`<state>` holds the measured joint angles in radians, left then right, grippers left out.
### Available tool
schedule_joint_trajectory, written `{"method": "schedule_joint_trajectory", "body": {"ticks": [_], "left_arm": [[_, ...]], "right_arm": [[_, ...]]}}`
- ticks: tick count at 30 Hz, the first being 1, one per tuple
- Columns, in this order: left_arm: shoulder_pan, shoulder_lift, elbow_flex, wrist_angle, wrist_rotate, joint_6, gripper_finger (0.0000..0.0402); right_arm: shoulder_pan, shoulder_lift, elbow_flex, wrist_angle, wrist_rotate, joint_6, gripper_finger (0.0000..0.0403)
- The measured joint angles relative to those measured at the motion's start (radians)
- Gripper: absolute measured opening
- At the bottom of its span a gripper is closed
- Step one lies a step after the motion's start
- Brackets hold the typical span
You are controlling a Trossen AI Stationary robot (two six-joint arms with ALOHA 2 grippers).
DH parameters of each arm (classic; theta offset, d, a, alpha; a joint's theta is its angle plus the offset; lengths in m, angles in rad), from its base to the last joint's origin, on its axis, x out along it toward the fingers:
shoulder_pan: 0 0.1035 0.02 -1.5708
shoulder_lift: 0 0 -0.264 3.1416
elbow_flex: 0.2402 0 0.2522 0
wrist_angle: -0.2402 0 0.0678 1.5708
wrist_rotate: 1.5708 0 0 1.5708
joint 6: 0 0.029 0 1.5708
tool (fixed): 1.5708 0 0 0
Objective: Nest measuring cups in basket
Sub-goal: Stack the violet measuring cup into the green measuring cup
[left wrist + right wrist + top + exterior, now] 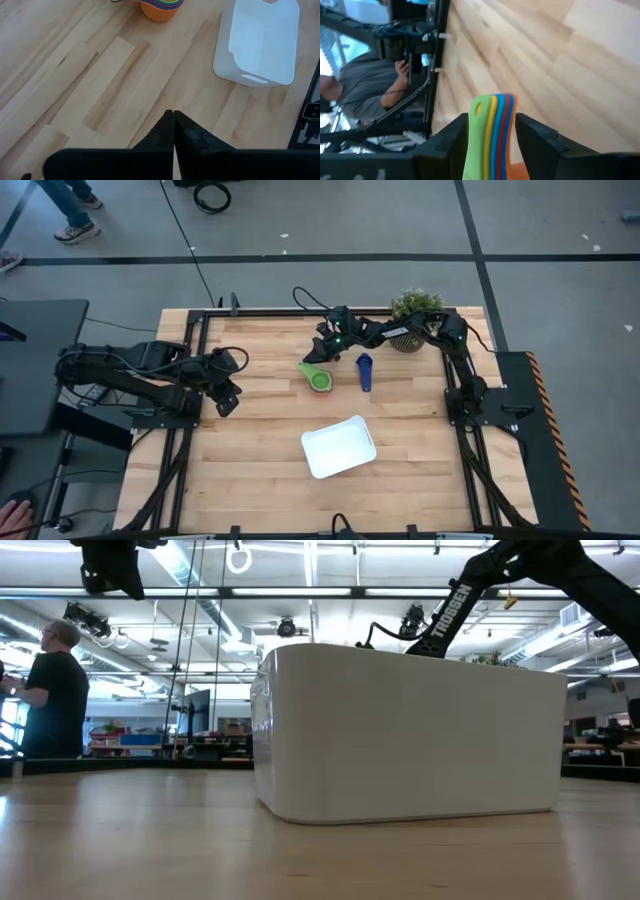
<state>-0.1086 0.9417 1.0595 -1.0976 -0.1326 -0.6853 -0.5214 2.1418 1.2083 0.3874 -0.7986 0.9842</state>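
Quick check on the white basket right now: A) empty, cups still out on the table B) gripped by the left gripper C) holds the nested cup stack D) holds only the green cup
A: in the high view the basket shows only bare white inside, while the stacked measuring cups sit apart from it on the table, by the right gripper.

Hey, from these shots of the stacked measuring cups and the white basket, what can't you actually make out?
- Low view: the basket fills the middle and blocks the measuring cups and the right pincer.
- Left wrist view: the measuring cups are cut off by the frame edge.
- Right wrist view: only the stacked handles show between the right pincer fingers; the bowls are out of frame.
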Motion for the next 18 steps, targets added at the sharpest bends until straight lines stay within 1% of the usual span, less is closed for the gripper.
{"method": "schedule_joint_trajectory", "body": {"ticks": [6, 8, 15, 18], "left_arm": [[0.000, 0.000, 0.000, 0.000, 0.000, 0.000, 0.0009], [0.000, 0.000, 0.000, 0.000, 0.000, 0.000, 0.0009], [0.000, 0.000, 0.000, 0.000, 0.000, -0.001, 0.0009], [0.000, 0.000, 0.000, 0.000, 0.000, -0.002, 0.0009]], "right_arm": [[-0.019, -0.003, 0.000, -0.005, -0.101, -0.042, 0.0160], [-0.024, -0.014, 0.000, -0.007, -0.119, -0.046, 0.0155], [-0.032, -0.095, 0.000, -0.009, -0.232, -0.054, 0.0140], [-0.032, -0.146, 0.000, -0.009, -0.263, -0.057, 0.0135]]}}
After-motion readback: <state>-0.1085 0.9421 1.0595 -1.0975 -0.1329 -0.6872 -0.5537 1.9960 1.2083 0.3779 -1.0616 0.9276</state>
